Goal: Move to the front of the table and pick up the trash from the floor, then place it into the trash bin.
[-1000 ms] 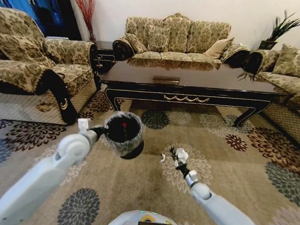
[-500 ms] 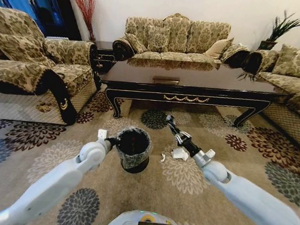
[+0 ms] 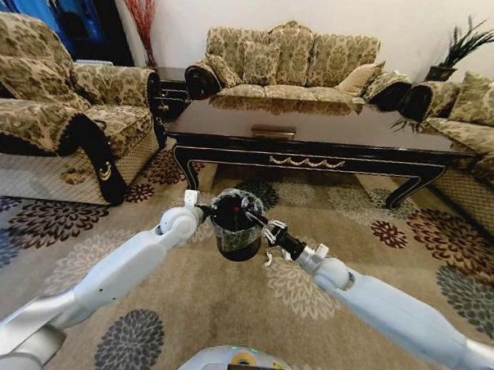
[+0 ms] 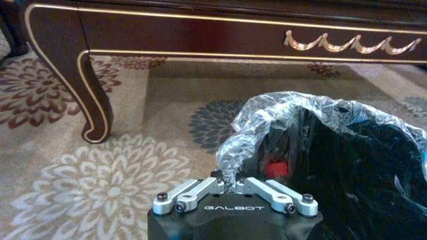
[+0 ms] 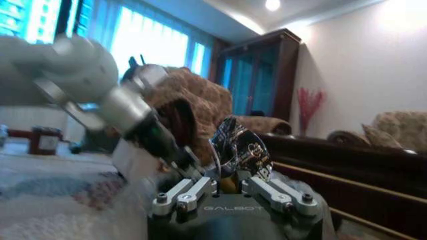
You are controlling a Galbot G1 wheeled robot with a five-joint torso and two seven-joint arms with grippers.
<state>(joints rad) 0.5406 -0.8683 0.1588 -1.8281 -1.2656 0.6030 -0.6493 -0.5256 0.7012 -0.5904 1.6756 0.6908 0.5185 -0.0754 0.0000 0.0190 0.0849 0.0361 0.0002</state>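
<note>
My left gripper (image 3: 203, 213) is shut on the liner-covered rim of the black trash bin (image 3: 237, 234) and holds it off the floor in front of the table (image 3: 315, 131). In the left wrist view its fingers (image 4: 200, 187) pinch the plastic liner (image 4: 267, 125), and something red (image 4: 277, 169) lies inside the bin. My right gripper (image 3: 257, 220) is at the bin's rim. It is shut on a dark, shiny scrap of trash (image 5: 239, 150) that stands up between its fingers. A small white piece (image 3: 268, 258) lies on the carpet (image 3: 225, 315) just under the right arm.
The table's curved leg (image 4: 90, 100) and gold-scrolled apron (image 4: 347, 42) stand close beyond the bin. An armchair (image 3: 62, 111) is on the left, one sofa (image 3: 293, 68) is behind the table and another (image 3: 479, 121) is on the right. Open carpet lies between me and the table.
The left arm has carried the bin right and forward toward the table. The right gripper rose from the floor by the white paper, then swung left to the bin's rim.
</note>
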